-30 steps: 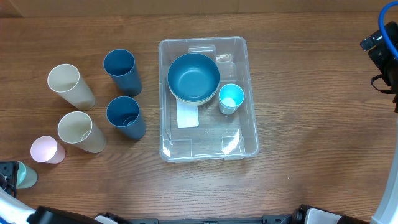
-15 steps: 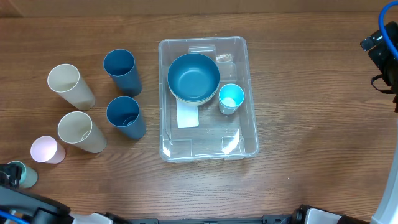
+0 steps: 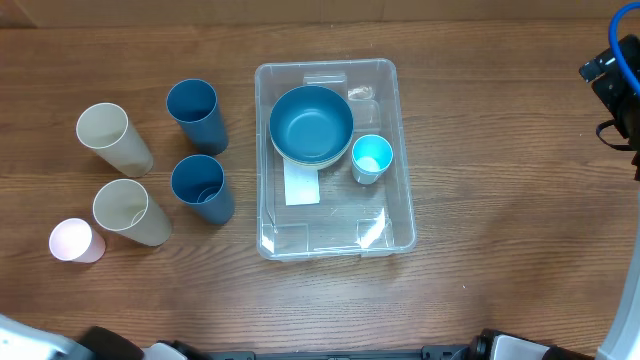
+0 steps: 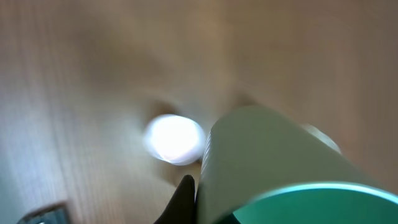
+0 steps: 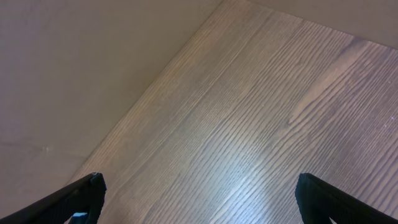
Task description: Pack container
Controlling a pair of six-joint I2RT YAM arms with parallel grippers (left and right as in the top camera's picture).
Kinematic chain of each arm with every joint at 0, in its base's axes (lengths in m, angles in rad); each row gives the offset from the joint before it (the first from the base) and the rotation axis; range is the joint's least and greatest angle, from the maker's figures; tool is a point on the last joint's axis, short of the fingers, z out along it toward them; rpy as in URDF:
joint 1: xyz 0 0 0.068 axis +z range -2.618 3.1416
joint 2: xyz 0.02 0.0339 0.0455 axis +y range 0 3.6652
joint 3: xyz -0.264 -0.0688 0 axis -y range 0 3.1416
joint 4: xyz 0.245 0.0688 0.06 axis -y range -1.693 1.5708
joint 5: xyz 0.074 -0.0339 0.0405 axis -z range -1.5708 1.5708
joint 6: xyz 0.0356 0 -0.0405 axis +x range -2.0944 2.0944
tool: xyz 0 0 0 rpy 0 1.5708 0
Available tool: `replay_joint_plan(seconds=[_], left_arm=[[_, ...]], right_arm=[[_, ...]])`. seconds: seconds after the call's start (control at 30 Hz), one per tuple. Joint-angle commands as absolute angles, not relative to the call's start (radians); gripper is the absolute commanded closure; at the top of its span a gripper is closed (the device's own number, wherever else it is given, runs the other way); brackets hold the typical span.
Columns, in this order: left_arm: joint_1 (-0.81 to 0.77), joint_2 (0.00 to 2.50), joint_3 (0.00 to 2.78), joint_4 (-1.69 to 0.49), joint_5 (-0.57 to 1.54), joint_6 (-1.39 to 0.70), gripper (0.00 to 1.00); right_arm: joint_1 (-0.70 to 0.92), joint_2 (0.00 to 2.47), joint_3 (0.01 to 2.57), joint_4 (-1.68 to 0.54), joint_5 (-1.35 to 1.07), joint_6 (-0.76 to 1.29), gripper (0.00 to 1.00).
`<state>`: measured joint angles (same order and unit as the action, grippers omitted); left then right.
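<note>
Overhead, the container (image 3: 406,150) sits in the middle of the table (image 3: 500,200), long side running away from the arms. Inside it, a blue bowl (image 3: 311,123) is nested on a paler one at the far end. A small light-blue cup (image 3: 371,157) stands just beside the bowl on the right, and a white label (image 3: 301,186) shows on the base. To the left of the bin stand two dark blue cups (image 3: 192,110), two cream cups (image 3: 112,135) and a pink cup (image 3: 73,240), all upright.

The left wrist view is badly blurred. The left gripper (image 4: 273,214) has a mint cup (image 4: 267,155) clasped close to the lens, one dark finger (image 4: 183,198) against its side.

The right gripper (image 5: 199,199) hangs spread wide over bare wood with nothing between its fingers; overhead, its arm (image 3: 615,85) is at the right edge.
</note>
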<state>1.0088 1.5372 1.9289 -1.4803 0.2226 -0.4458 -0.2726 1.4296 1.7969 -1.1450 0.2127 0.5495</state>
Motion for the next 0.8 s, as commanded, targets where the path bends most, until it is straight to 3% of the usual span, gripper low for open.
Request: replay_joint_plan(seconds=[0.0,0.2,0.33,0.43,0.63,0.7,0.77], left_arm=[[0.669,1.421,2.037,-1.482,0.451,-0.265,0.96],[-0.178,1.538,2.035,-1.362,0.229,-0.108,0.96],[-0.465,1.768,2.035,-1.243,0.133,-0.036,0.96],[-0.559,1.944,2.035,-1.146,0.086,-0.036,0.96],[-0.583,2.135,2.035,-1.101,0.078,-0.041,0.94],[-0.583,2.148,2.035,-1.103,0.078,-0.041,0.85],[-0.583,2.133,2.066,-1.139,0.078,-0.076,0.62]], right_arm=[[-0.273,1.423,1.800,-1.140,0.216,0.554,0.00],[-0.273,1.423,1.800,-1.140,0.216,0.554,0.00],[-0.273,1.423,1.800,-1.140,0.216,0.554,0.00],[-0.273,1.423,1.800,-1.140,0.216,0.554,0.00],[-0.273,1.423,1.800,-1.140,0.216,0.554,0.00],[-0.273,1.423,1.800,-1.140,0.216,0.554,0.00],[-0.273,1.423,1.800,-1.140,0.216,0.554,0.00]])
